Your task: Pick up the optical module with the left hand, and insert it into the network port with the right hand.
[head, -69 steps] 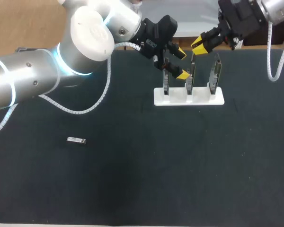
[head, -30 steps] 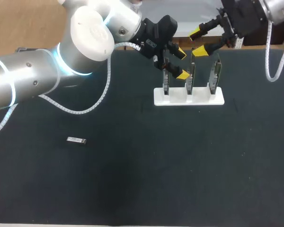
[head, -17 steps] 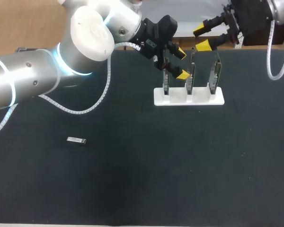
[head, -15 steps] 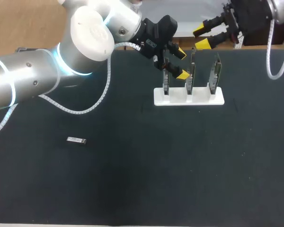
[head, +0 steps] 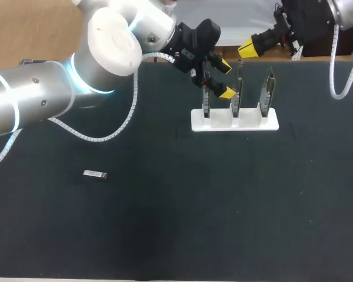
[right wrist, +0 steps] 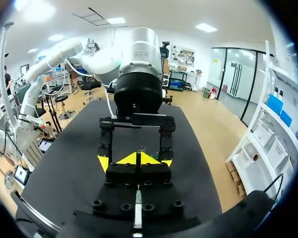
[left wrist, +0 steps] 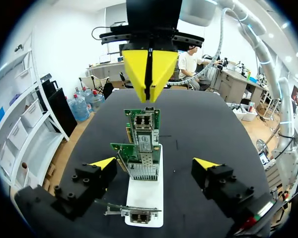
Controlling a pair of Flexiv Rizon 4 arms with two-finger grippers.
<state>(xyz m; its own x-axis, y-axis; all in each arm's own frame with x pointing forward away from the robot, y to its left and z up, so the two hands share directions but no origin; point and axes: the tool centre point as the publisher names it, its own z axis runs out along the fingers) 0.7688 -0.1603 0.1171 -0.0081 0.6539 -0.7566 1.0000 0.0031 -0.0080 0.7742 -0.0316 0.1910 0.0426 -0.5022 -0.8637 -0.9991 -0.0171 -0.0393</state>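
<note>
The optical module [head: 95, 174], a small silver bar, lies flat on the black mat at the left, far from both grippers. My left gripper [head: 224, 78] hangs open over the near end of a white rack [head: 250, 124] that holds three upright network cards [head: 237, 89]. In the left wrist view the cards [left wrist: 141, 148] stand between its spread fingers [left wrist: 103, 163] without touching them. My right gripper [head: 249, 47] is shut and holds nothing, above and behind the rack. Its joined yellow tips [left wrist: 149, 74] hang over the far cards. In the right wrist view, my right gripper [right wrist: 138, 158] faces the left arm's fingers [right wrist: 105, 144].
The black mat [head: 223, 205] covers the table. White cables loop down from both arms, at the left [head: 106, 138] and at the right [head: 336, 70]. The table's far edge runs just behind the rack.
My right gripper has gone from partly open to shut and shifted slightly up and back behind the rack. The left arm, the module and the rack have not moved.
</note>
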